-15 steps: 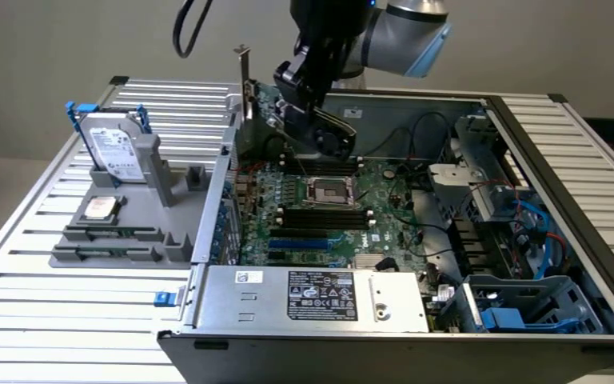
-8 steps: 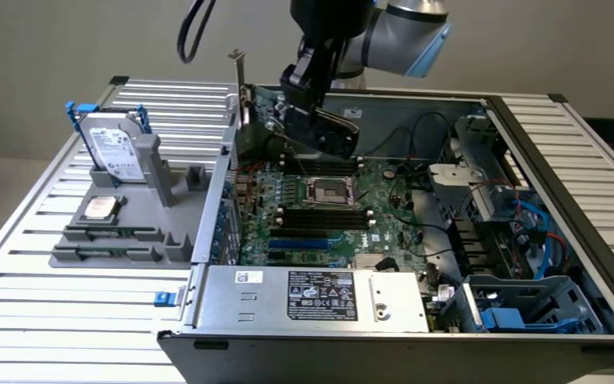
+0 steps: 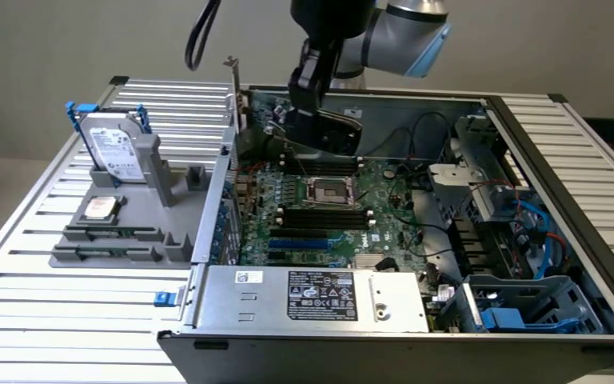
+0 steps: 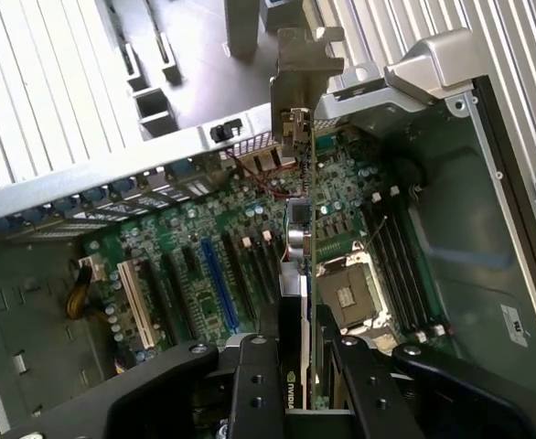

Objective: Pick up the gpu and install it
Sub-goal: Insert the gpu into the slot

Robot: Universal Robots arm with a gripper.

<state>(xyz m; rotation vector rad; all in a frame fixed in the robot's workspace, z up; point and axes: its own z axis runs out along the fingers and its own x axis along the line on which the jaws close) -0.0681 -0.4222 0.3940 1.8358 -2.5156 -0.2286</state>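
Install step in hand: your gripper (image 4: 297,384) fingers are clamped narrow on the gpu (image 4: 298,229), held edge-on over the motherboard (image 4: 186,247) by the case (image 4: 85,183) rear wall; seating probably needs its edge squared over a slot

Legible markings: one brand name found.
"NVIDIA" lettering (image 4: 287,391) stands on the black shroud of the gpu (image 4: 292,311). The label (image 3: 323,294) on the power supply (image 3: 245,300), at the near edge of the case (image 3: 392,352), and the sticker (image 3: 111,144) on the hard drive (image 3: 125,164) carry print too small to read.
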